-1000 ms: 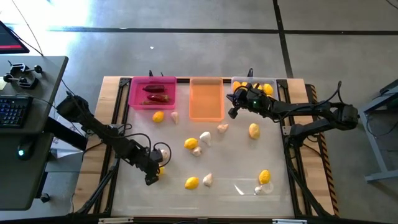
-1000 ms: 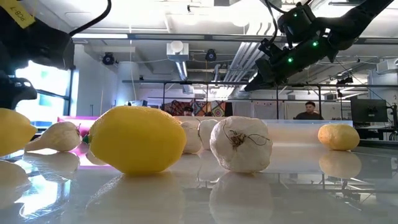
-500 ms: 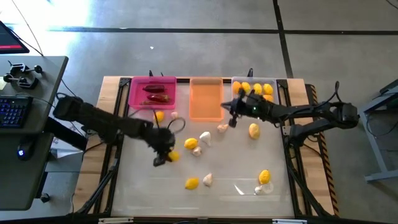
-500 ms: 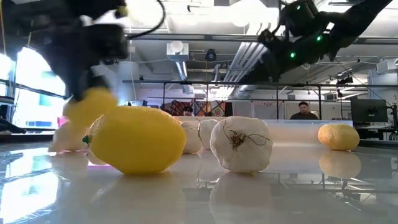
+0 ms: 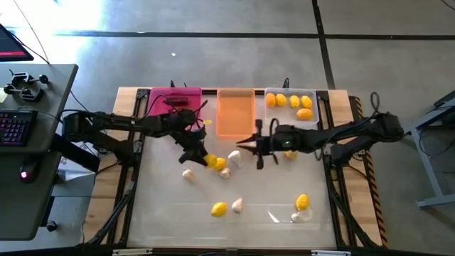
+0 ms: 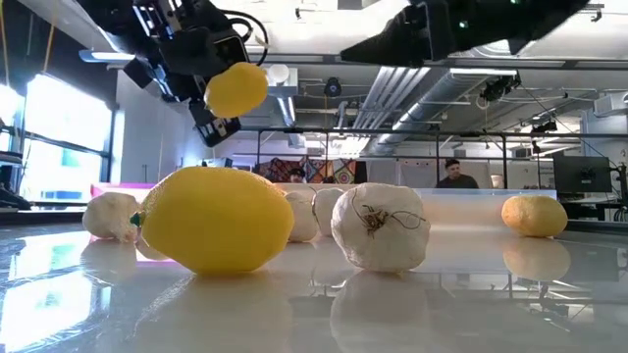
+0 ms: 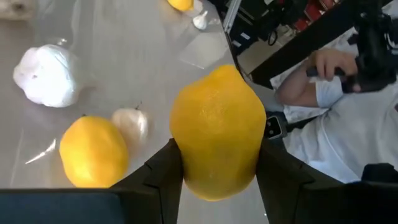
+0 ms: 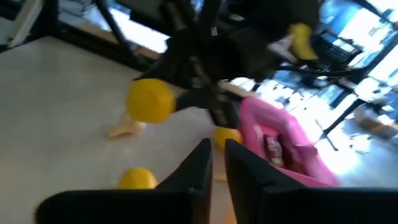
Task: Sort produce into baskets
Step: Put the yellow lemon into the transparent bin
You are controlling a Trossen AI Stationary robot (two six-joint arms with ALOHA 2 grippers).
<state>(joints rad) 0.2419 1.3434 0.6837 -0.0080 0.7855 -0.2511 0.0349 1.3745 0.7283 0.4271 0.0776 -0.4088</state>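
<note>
Left gripper (image 7: pixel 214 177) clamped a yellow lemon (image 7: pixel 216 130), lifted above the glossy white tabletop (image 5: pixel 263 224) near mid-table, in front of the pink basket (image 5: pixel 158 108). Right gripper (image 8: pixel 217 163) hovered mid-table, fingers almost together, nothing between them. Loose lemons and garlic bulbs (image 6: pixel 380 226) lay scattered on the table. Chilies (image 5: pixel 178 102) sat in the pink basket; the orange basket (image 5: pixel 235 114) sat beside it; the clear basket (image 5: pixel 291 107) held lemons. Behind: ceiling pipes, monitors, a person (image 6: pixel 454 174) seated; grey concrete floor, a desk with keyboard (image 5: pixel 17 129).
</note>
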